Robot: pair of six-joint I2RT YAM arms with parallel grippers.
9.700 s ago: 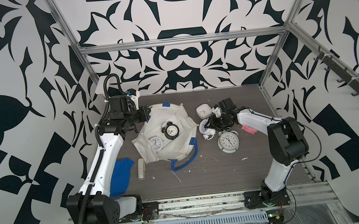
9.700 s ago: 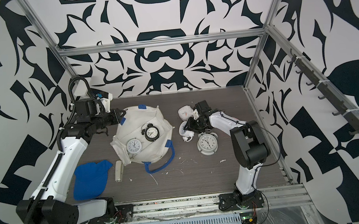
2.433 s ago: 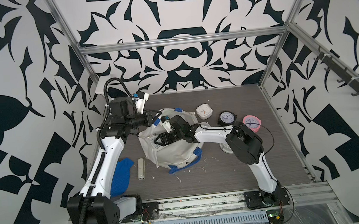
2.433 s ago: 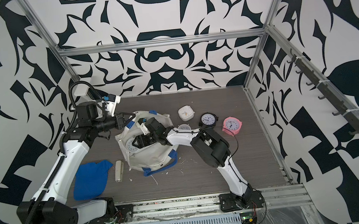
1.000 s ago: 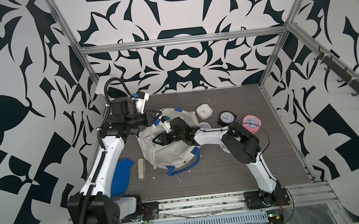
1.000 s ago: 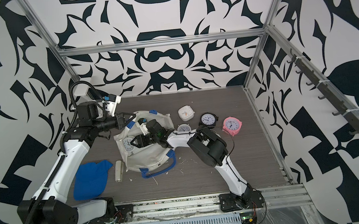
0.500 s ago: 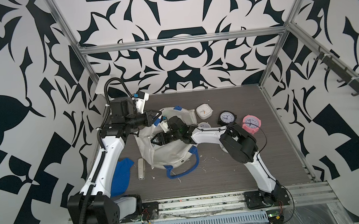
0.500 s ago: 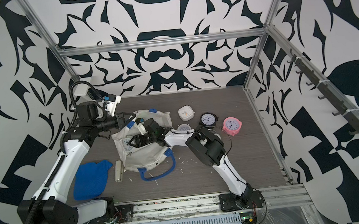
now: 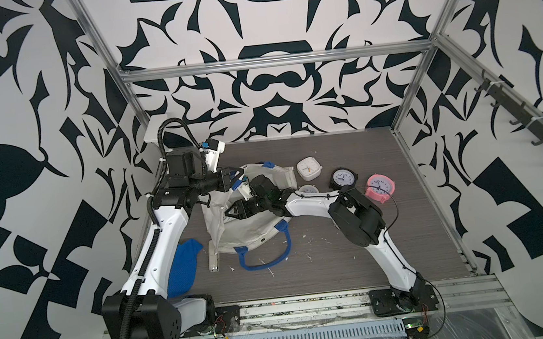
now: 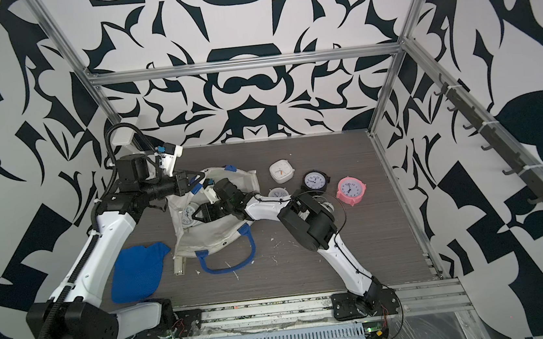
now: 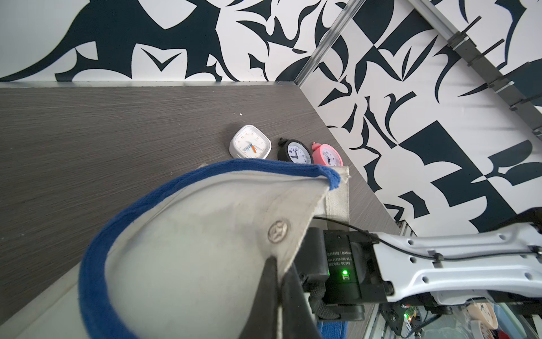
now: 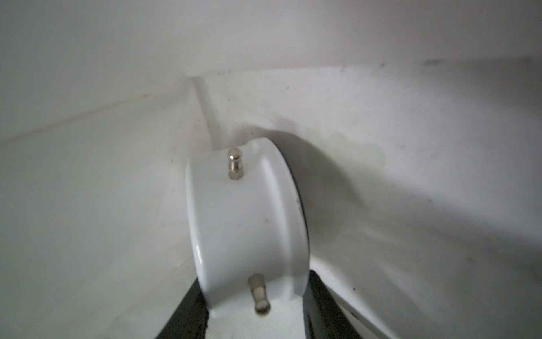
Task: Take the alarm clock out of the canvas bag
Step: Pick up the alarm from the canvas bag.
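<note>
The left hand [image 11: 277, 264] was pressed together on the rim of the off-white canvas bag with blue handles [image 9: 252, 233], that edge lifted clear of the grey wood-grain bench [image 9: 340, 258]. And the right hand [image 12: 255, 296] was deep inside the bag, its fingers [image 12: 321, 311] laid against both faces of the white round alarm clock [image 12: 246, 223], a pinch! The clock stood on edge by the bag's inner corner seam.
</note>
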